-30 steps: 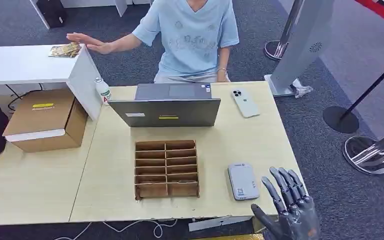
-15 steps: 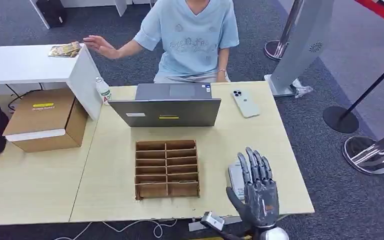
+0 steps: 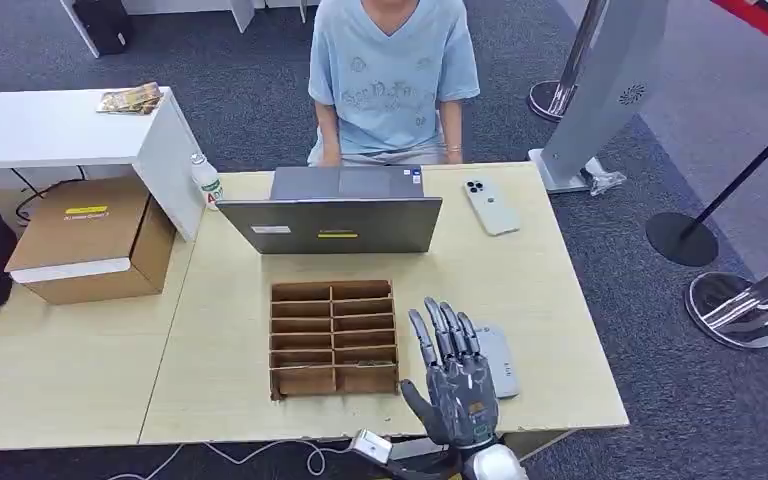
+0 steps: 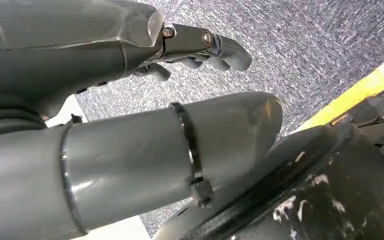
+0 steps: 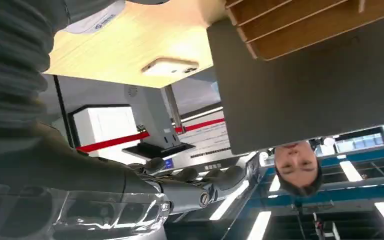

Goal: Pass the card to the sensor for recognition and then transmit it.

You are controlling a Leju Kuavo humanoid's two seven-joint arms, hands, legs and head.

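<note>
The right robot hand [image 3: 457, 385] is raised, fingers spread and empty, at the near edge of the tabletop [image 3: 230, 400]. It stands between the wooden card rack [image 3: 332, 337] and the grey sensor [image 3: 497, 358], partly covering the sensor. The left robot hand [image 4: 200, 47] hangs over carpet, fingers curled, holding nothing. No card can be made out in the rack.

Sensor [image 3: 497, 358]: flat, light grey pad with rounded corners, lying face-up on the pale wooden surface [image 3: 520, 280], near its front right part. Sits just beside the right side of the wooden slotted card rack [image 3: 332, 338], not touching it. Left portion hidden behind the right hand [image 3: 455, 385]. Cards in the rack cannot be made out.
</note>
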